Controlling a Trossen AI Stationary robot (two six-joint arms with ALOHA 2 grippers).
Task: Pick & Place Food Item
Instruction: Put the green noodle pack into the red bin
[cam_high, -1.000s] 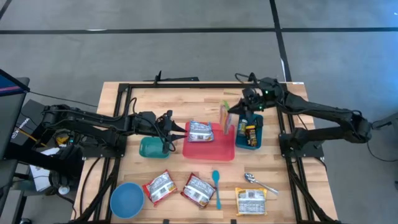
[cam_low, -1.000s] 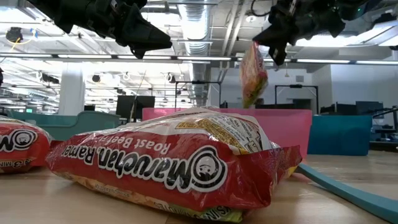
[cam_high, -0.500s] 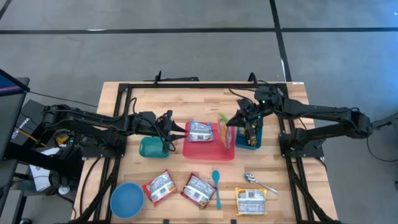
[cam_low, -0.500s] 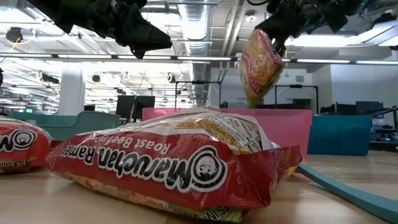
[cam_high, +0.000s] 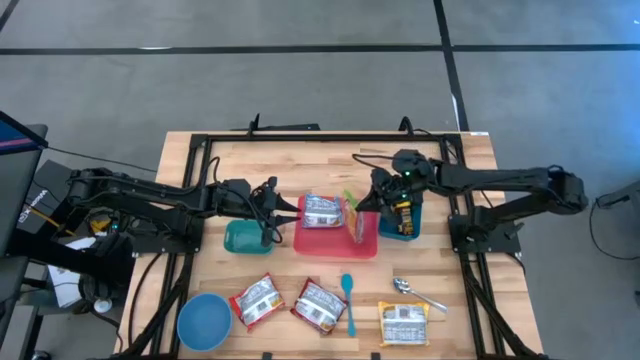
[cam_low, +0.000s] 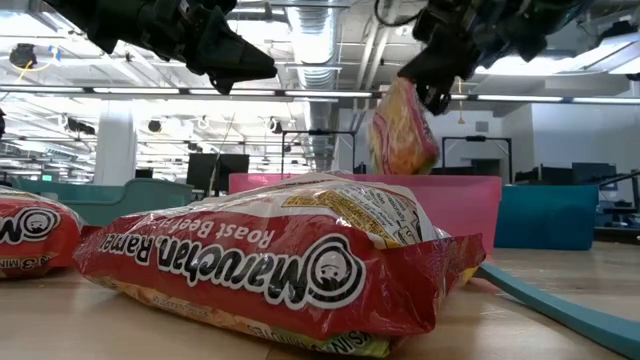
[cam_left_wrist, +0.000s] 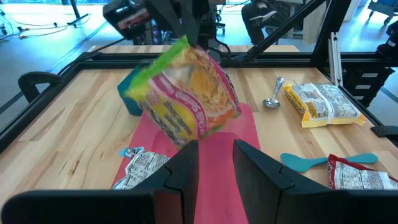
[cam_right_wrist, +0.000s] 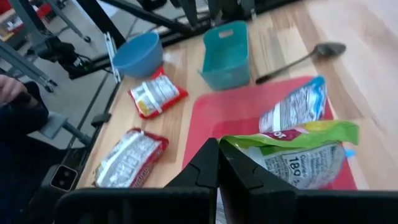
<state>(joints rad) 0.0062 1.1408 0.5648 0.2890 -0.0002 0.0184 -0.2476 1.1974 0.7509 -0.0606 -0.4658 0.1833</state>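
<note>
now the right gripper (cam_high: 372, 200) is pinched shut on a green and pink noodle pack (cam_high: 356, 215), holding it by its top edge in the air over the red tray (cam_high: 337, 241), toward the tray's right edge. from the low view the pack (cam_low: 402, 130) hangs clear above the tray's pink wall, so it has not been set down yet. the left wrist view shows it tilted, dangling over the tray's bare part.

one silver pack (cam_high: 323, 210) already lies on the tray, near its far left part. just beside the tray's right edge stands a teal bin (cam_high: 402, 222) with something dark and yellow in it; what it is i cannot tell.

the left gripper (cam_high: 271, 203) waits by the tray's left edge, above a small teal tub (cam_high: 243, 238), fingers slightly parted and holding nothing.

along the table's near edge other items are untouched: two red ramen packs (cam_high: 256, 299), a yellow pack (cam_high: 403, 323), a teal spoon (cam_high: 348, 300), a metal spoon (cam_high: 415, 292), and a blue bowl (cam_high: 204, 321) at the near left corner.

judging by this, the pick is done and the carry is nearly over; what is left is to lower the pack onto the tray and let go. if the near-edge packs belong on the tray too, most of the job remains.
</note>
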